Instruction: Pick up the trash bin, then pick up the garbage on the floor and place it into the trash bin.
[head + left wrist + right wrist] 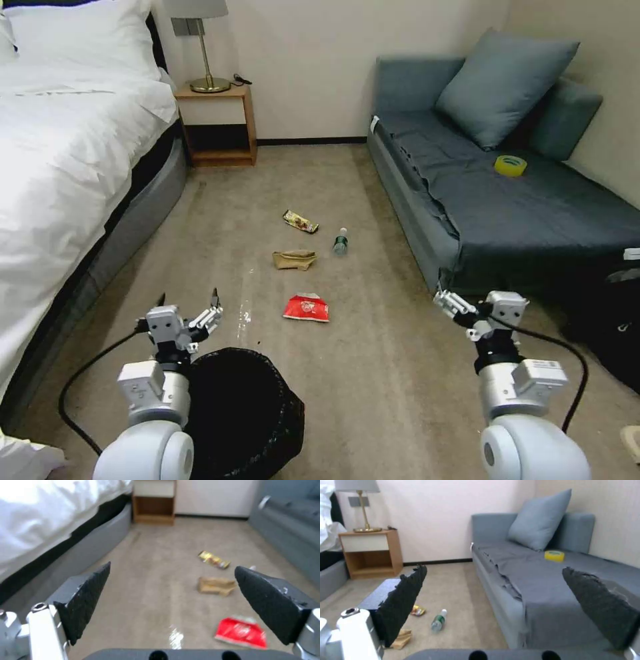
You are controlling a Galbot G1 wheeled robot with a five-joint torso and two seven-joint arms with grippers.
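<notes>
Sitting on the carpet at the head view's 6 o'clock, the round trash bin (243, 413) wears a crinkly black bag. The left hand (189, 308) hovers just past its rim at 11 o'clock, spread wide and empty. The right hand (460, 308) likewise gapes empty. Ahead lie the glossy red packet (307, 308), crumpled paper bag (293, 259), clear bottle (341, 241) and gold wrapper (300, 221).

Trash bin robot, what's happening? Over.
Both hands open, left hand just past the trash bin, right hand waiting. Garbage on floor. Path clear.
</notes>
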